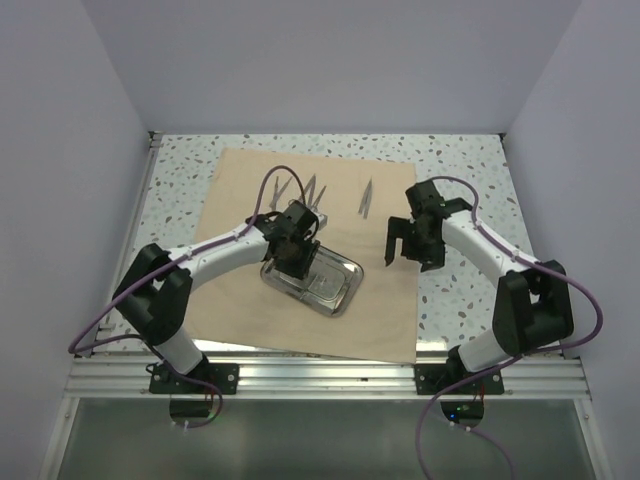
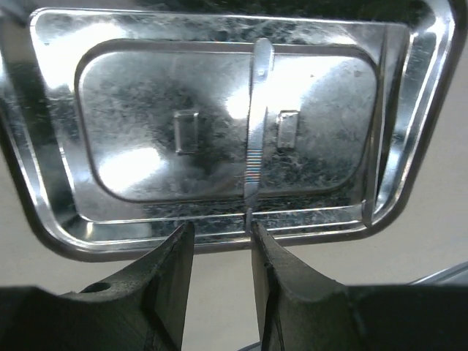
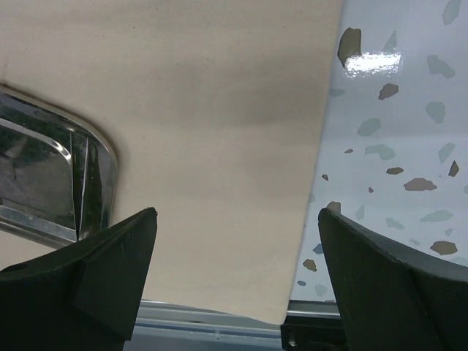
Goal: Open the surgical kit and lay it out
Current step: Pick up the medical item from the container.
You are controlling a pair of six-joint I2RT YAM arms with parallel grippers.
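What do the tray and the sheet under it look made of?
The tray looks like polished metal, probably stainless steel, given its mirror-like reflections and glare. The wrap sheet looks like matte tan paper or nonwoven fabric: flat, glare-free, no visible weave, so either is possible.

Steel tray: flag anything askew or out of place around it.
The steel tray sits skewed, its sides at an angle to the edges of the wrap. Two thin instruments lie across it, the near end of one reaching the rim by the left claw. Nothing looks spilled or damaged.
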